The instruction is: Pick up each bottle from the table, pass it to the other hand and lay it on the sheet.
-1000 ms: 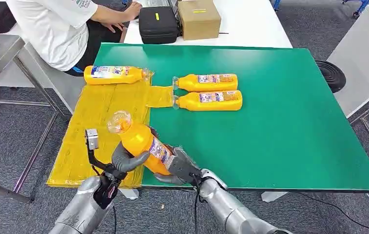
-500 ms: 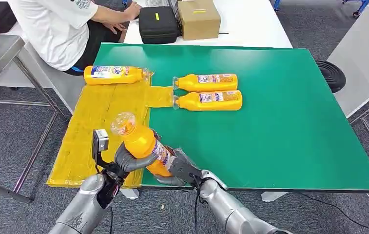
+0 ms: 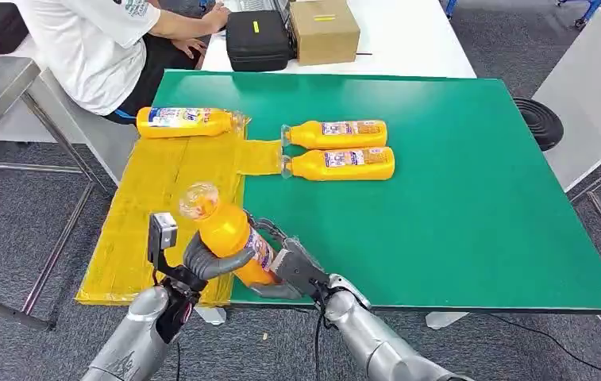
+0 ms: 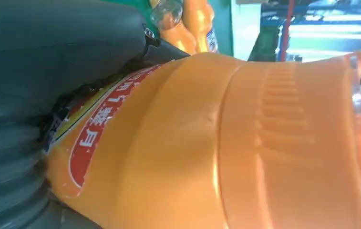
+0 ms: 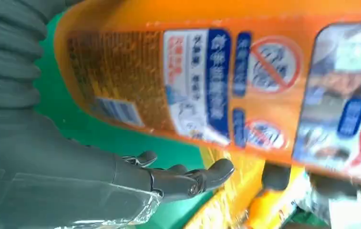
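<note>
Nearest the robot, at the front edge of the green table (image 3: 456, 214), an orange bottle (image 3: 229, 230) is held tilted in the air, its clear cap end raised toward the yellow sheet (image 3: 162, 190) and its base low toward the right hand. The left hand (image 3: 206, 262) grips the bottle around its middle, its thick grey thumb wrapped across the front of the orange body; the left wrist view shows the grey hand (image 4: 49, 71) pressed against the bottle (image 4: 226, 143) beside its red label. The right hand (image 3: 285, 270) sits at the base of the bottle with its fingers spread apart; in the right wrist view the dark fingers (image 5: 188, 179) lie straight and clear of the labelled bottle (image 5: 226, 81), with green table showing between them, so this hand is not clamped on it

Farther out, two orange bottles lie side by side on their sides on the table, the nearer one (image 3: 340, 163) just in front of the farther one (image 3: 337, 133), their cap ends reaching onto a tab of the yellow sheet. At the far end of the sheet another bottle (image 3: 190, 121) lies on its side

Beyond the table a person in a white shirt (image 3: 90, 48) sits near a black case (image 3: 257, 40) and a cardboard box (image 3: 325, 30)
</note>
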{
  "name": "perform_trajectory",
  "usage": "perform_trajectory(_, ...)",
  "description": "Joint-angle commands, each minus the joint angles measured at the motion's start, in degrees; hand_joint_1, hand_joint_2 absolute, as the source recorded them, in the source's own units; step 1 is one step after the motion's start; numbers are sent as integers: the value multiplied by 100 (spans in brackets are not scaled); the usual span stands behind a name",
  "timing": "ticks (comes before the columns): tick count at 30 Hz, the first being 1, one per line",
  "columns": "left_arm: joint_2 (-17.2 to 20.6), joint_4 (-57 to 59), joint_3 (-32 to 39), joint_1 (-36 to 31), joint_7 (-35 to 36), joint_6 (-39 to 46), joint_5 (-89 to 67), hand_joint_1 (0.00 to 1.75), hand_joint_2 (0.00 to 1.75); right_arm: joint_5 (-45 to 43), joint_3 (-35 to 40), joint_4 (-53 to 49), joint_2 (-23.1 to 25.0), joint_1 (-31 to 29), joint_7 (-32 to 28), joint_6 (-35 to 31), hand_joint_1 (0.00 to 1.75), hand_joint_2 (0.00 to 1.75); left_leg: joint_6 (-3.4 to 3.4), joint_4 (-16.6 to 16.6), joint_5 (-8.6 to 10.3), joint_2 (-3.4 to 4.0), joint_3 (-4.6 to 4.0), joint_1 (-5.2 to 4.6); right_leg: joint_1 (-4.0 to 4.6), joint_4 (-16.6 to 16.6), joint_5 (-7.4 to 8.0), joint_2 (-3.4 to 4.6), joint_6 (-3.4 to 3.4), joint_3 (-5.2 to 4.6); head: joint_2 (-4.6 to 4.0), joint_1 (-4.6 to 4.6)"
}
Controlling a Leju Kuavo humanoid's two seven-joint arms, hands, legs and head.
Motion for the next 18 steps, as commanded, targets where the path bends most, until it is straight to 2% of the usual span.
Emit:
perform_trajectory(1, 149, -187, 753, -184, 46, 357, 197, 175, 175, 145, -145, -763, -405, 53, 9, -61, 0, 0, -1, 2, -8, 3, 18, 2, 5, 0, -8, -4, -14, 19, 0, 0)
perform_trajectory(6, 212, -388, 1072, -397, 22, 800, 15, 175, 175, 348, -362, -1239, -573, 312, 39, -235, 0, 0, -3, 5, -8, -10, 16, 6, 9, 1, -12, -18, -18, 22, 0, 0)
perform_trajectory(8, 260, -569, 1201, -503, -136, 1297, -364, 175, 175, 480, -458, -1516, -643, 476, 134, -318, 0, 0, -3, 5, -9, -14, 18, 7, 11, 1, -14, -23, -18, 26, 0, -2)
perform_trajectory(12, 395, -1043, 1358, -747, -193, 2954, -2332, 175, 175, 528, -1024, -2351, -703, 917, 188, -420, 0, 0, -1, 6, -3, -13, 2, 5, 7, 3, -9, -18, -12, 9, 0, -2)
perform_trajectory(13, 471, -992, 1272, -879, -30, 3510, -3368, 175, 175, 539, -1227, -2657, -707, 1054, 207, -426, 0, 0, -2, 8, -7, -11, 8, 7, 10, 5, -12, -18, -16, 14, 0, 2)
perform_trajectory(18, 362, -905, 1400, -902, -60, 3422, -3512, 175, 175, 620, -1338, -2801, -682, 1113, 262, -320, 0, 0, -2, 8, -12, -13, 20, 4, 8, 6, -18, -22, -20, 28, 0, 2)
